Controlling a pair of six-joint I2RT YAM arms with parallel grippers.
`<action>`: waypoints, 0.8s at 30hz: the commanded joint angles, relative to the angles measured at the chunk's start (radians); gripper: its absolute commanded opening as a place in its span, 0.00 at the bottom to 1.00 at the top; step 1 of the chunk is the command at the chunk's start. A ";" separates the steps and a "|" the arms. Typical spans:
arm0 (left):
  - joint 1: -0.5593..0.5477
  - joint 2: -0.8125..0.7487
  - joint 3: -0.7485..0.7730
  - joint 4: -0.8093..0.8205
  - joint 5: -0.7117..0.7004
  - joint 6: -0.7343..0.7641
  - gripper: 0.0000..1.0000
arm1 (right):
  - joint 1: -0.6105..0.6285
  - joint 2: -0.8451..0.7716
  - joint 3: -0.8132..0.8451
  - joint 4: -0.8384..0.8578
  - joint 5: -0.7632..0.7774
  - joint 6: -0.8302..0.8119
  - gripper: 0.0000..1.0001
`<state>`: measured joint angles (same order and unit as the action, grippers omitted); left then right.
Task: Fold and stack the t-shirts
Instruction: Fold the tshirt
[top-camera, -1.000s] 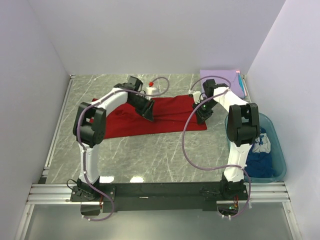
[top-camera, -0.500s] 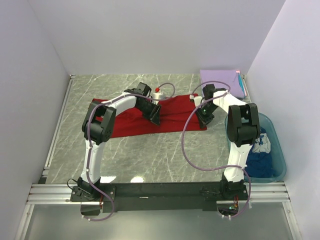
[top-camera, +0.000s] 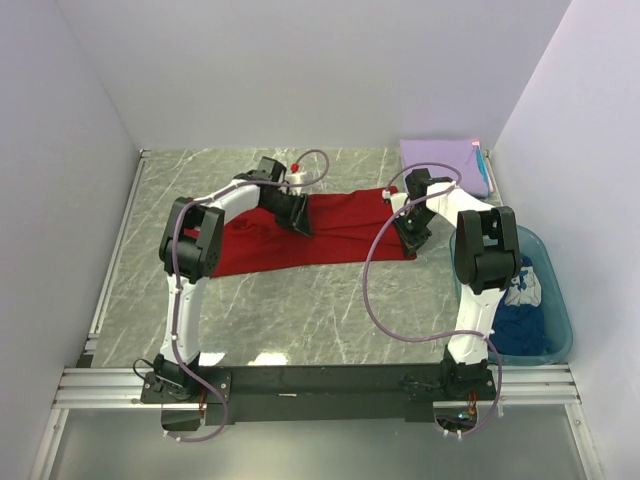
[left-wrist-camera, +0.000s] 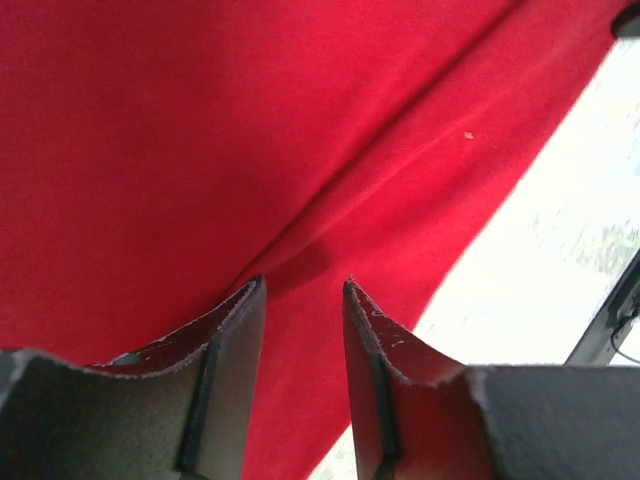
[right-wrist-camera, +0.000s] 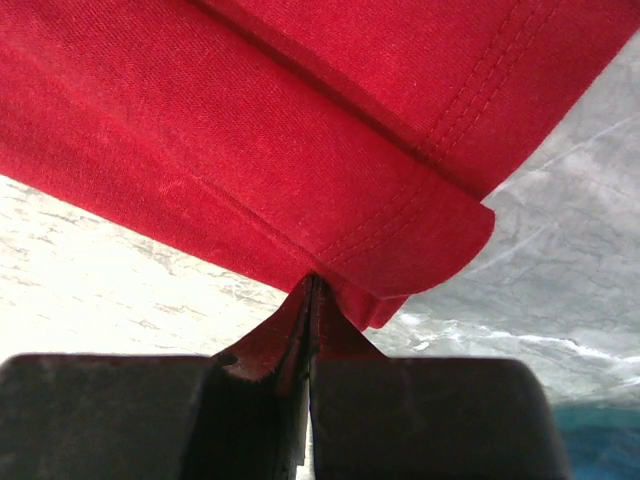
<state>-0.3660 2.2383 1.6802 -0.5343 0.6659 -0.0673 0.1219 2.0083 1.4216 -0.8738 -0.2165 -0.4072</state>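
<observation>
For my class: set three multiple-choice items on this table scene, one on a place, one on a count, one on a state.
1. Where does the dark blue shirt lie? A on the red shirt; B in the teal tub; C on the lavender shirt.
2. How many shirts are in view? A one; B five; C three.
3. How is the right gripper? A shut on the red shirt's edge; B wide open; C shut on the tub's rim.

Key: 1 B, blue cloth shows inside the tub. 2 B, one red, one lavender, one teal, one dark blue, one pale grey. 3 A, the right wrist view shows its jaws pinching the red hem.
</observation>
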 joint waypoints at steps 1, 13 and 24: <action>0.038 -0.022 0.020 0.037 -0.011 -0.035 0.44 | -0.008 0.006 0.008 0.033 0.082 -0.004 0.01; 0.157 -0.178 -0.093 0.141 0.093 -0.091 0.48 | -0.010 -0.069 0.016 0.022 -0.059 -0.010 0.18; 0.085 -0.293 -0.235 -0.098 0.052 0.244 0.47 | -0.005 -0.008 0.157 0.010 -0.072 -0.002 0.22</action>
<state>-0.2569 1.9785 1.4887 -0.5686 0.7193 0.0715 0.1200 1.9858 1.5230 -0.8658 -0.2966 -0.4030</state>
